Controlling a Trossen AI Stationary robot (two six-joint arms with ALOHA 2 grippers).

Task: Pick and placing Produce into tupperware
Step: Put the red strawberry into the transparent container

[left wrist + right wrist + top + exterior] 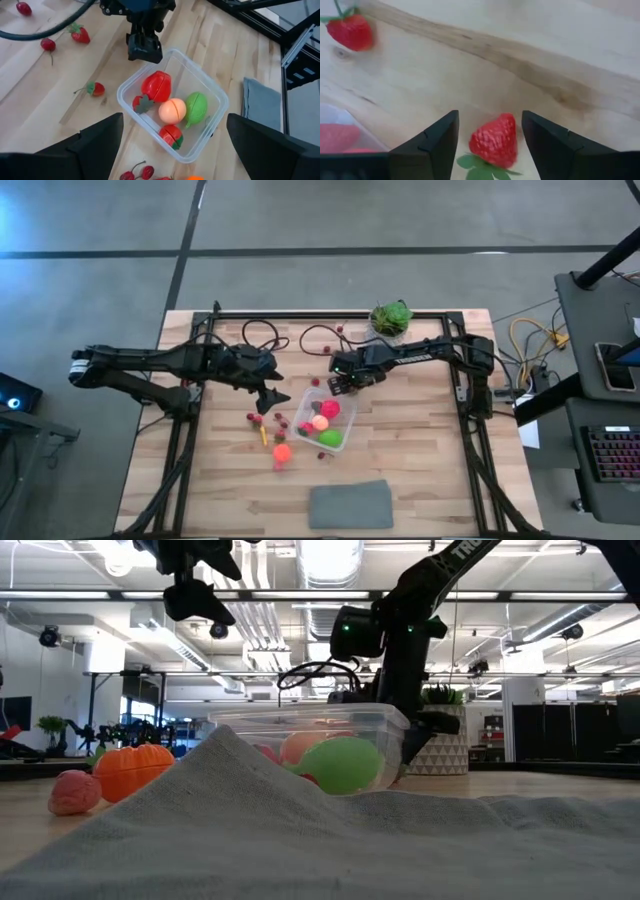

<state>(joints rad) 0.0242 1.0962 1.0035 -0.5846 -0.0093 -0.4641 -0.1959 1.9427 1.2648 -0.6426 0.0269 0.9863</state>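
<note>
Wooden bench (420, 440) fills frame centre. Right gripper (489, 137) jaws straddle a strawberry (495, 140), its leaves still on; grip unclear. Left gripper (170, 137) jaws open above the tupperware (212, 97).

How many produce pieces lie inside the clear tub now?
5: a large red piece, a small red leafy one, a peach ball, a green piece, a red-green one. Others may hide beneath.

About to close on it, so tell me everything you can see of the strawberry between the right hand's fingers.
The strawberry is a small red toy with a dimpled skin and green leaves at its stem end. It lies on the bare wooden table just outside the tub, between the right hand's open fingers. No contact is visible yet.
</note>
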